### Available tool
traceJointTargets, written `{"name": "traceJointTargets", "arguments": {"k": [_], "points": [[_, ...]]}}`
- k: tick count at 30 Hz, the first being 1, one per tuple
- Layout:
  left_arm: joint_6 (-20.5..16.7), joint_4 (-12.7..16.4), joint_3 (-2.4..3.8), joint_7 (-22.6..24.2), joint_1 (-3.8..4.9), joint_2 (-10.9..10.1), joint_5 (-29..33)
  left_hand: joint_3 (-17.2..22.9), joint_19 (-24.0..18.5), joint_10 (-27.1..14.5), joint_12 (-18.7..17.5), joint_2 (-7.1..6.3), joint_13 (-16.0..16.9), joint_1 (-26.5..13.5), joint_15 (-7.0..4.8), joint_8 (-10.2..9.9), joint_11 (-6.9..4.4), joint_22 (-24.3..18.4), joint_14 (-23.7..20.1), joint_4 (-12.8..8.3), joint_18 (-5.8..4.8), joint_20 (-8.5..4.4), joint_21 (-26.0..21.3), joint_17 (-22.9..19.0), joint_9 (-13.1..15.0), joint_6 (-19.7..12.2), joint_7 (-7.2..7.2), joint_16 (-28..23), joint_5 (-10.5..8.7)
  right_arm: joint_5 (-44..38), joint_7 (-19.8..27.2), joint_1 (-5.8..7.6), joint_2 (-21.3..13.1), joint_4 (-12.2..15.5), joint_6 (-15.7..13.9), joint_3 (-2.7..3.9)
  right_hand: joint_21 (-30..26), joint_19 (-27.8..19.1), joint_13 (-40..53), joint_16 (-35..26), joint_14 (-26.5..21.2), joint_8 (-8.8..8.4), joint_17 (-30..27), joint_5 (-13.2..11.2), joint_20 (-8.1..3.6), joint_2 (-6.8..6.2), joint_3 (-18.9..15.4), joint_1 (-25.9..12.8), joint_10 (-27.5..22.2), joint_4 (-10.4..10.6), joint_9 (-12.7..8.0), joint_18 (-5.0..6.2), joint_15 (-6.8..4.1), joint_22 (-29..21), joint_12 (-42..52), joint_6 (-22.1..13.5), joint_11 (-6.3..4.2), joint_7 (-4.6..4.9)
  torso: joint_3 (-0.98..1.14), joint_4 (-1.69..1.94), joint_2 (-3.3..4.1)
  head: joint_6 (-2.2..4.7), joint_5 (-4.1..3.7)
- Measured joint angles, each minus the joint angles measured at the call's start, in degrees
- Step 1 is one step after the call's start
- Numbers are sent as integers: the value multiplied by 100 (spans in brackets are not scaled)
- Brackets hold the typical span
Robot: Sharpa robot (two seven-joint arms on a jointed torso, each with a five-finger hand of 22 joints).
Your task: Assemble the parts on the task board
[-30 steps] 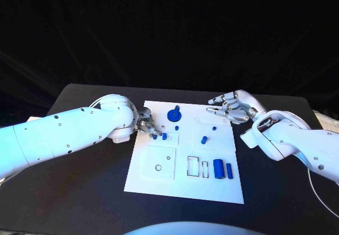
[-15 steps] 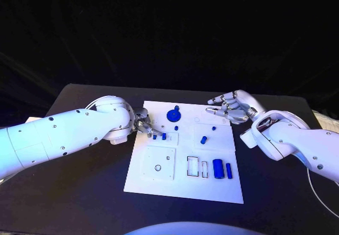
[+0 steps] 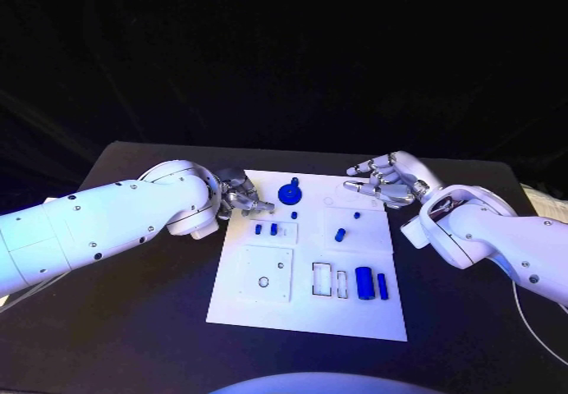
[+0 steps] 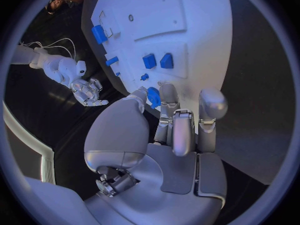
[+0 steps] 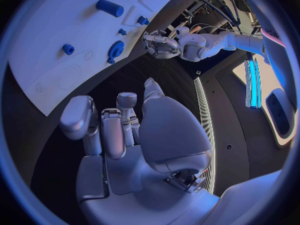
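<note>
So the left hand (image 3: 243, 199) sits at the task board (image 3: 267, 308)'s far-left edge, fingers loosely curled and holding nothing as far as I can see, with two small blue parts (image 3: 267, 230) just on its near side. The right hand (image 3: 388, 181) hovers off the board's far-right corner, fingers spread and empty, the fingertips reaching over the board's edge. Compared to a second ago, the left hand has pulled back from those two parts toward the far edge; the right hand hasn't budged.

A black table (image 3: 142, 271) stands before a dark backdrop (image 3: 284, 74).
</note>
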Motion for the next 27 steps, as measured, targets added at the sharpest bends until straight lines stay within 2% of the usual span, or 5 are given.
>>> {"name": "traceJointTargets", "arguments": {"k": [3,8,12,18,27], "points": [[-276,3,0,362,0,11,27,0,-623,-407,-245,-117,-195,273,150,-106,141,-1010,-194,0,248,104,-1371,-530,-117,-281,157,-938,0,0,0,0,-3,-1,1,0,0,0,0,0,0,0,0,0,0,0,0,0,0,0,0,0,0,0,0,0,0,0,2,1,0,5,-9],[-563,-41,-23,1041,2,153,-181,260,-1288,-1429,-1133,-266,-877,1270,464,-621,504,-1882,-1636,-225,248,382,-2658,-2854,-656,-913,493,-3465,0,0,0,-2,-2,-4,2,0,0,0,0,0,0,0,-1,2,0,1,0,-1,0,0,0,0,0,0,0,0,0,0,2,1,1,17,-19],[-618,-135,-67,1525,-3,337,-632,543,-1404,-1745,-1873,-420,-1604,1807,600,-1242,621,-2246,-1910,-381,249,521,-3129,-3356,-1331,-1111,347,-4039,0,-2,-2,-2,4,-7,2,0,0,0,0,0,0,0,-1,24,0,24,-33,-24,0,0,0,0,0,0,0,0,0,0,0,1,3,35,-30],[-624,-421,-163,2024,-32,681,-1496,718,-742,-1255,-2410,-570,-2474,2060,478,-1759,558,-2289,-1249,-556,249,425,-3020,-3379,-2119,-474,360,-3629,0,-3,-10,-3,8,-11,-2,0,0,0,0,-22,0,0,-1,24,0,69,-33,6,0,0,0,0,0,0,0,0,0,0,-3,-3,4,48,-43],[-601,-801,-199,2266,-70,991,-2350,758,197,-930,-2733,-604,-3091,2027,383,-2021,489,-1277,-75,-597,247,317,-1675,-1262,-2639,153,389,-1305,0,-1,-16,-5,18,-13,-6,0,0,0,0,-22,0,0,-2,24,0,69,-33,6,0,0,-1,0,0,0,0,0,0,0,-3,-6,8,57,-51]]}}
